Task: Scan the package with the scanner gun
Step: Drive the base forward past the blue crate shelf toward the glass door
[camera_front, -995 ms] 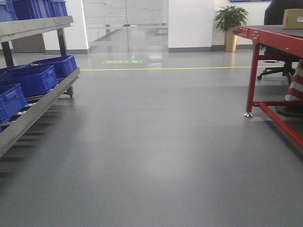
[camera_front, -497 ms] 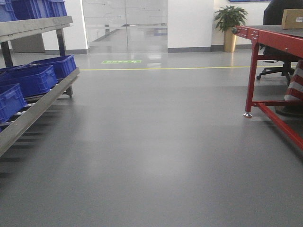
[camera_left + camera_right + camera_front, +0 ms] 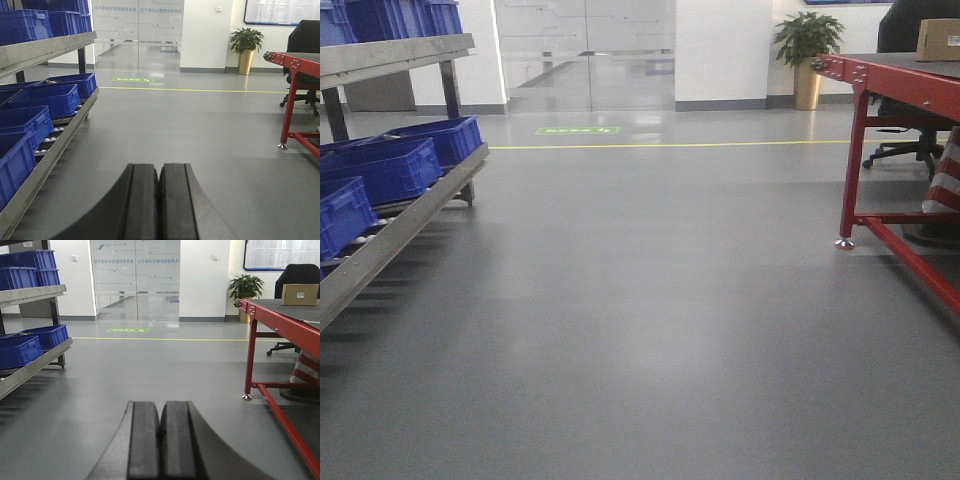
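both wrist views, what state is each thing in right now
left gripper: fingers together, holding nothing
right gripper: fingers together, holding nothing
package: resting on the red table, label side toward the camera
glass doors: look closed
scanner gun: not in view

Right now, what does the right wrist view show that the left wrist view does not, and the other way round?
Only the right wrist view shows the package, standing on the red table, and the right gripper, shut and empty. Only the left wrist view shows the left gripper, shut and empty; I see nothing else there that the other view lacks. Both show that table, the blue bins on the rack, the glass doors, the green floor mark, the yellow line and the potted plant. Neither shows a scanner gun.
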`<action>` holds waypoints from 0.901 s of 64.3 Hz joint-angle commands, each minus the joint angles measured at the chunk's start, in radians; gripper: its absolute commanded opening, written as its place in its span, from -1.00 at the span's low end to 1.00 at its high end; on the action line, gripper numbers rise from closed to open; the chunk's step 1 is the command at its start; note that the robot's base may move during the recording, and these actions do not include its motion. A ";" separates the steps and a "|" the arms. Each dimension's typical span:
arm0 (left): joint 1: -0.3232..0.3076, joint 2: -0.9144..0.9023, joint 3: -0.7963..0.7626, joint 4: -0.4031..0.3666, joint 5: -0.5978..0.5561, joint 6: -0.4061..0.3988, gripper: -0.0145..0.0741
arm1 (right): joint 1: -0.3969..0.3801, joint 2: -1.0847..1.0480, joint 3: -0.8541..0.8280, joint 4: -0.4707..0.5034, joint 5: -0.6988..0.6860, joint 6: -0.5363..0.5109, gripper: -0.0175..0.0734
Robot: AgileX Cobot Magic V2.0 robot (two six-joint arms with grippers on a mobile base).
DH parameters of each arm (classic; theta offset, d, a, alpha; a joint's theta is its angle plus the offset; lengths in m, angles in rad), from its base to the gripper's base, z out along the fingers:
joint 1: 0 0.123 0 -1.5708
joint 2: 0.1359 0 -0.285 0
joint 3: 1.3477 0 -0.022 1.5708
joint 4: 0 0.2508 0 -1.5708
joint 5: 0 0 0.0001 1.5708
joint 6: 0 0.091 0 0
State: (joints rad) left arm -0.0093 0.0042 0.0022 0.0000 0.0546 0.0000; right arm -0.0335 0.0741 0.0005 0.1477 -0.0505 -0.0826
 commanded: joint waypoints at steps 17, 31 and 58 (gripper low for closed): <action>0.003 -0.004 -0.002 0.000 -0.019 -0.012 -0.92 | -0.005 -0.005 0.000 -0.001 -0.024 -0.005 -0.95; 0.003 -0.004 -0.002 0.000 -0.019 -0.012 -0.92 | -0.005 -0.005 0.000 -0.001 -0.024 -0.005 -0.95; 0.003 -0.004 -0.002 0.000 -0.019 -0.012 -0.92 | -0.005 -0.005 0.000 -0.001 -0.024 -0.005 -0.95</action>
State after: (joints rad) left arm -0.0093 0.0042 0.0022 0.0000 0.0546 0.0000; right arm -0.0335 0.0741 0.0005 0.1477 -0.0483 -0.0826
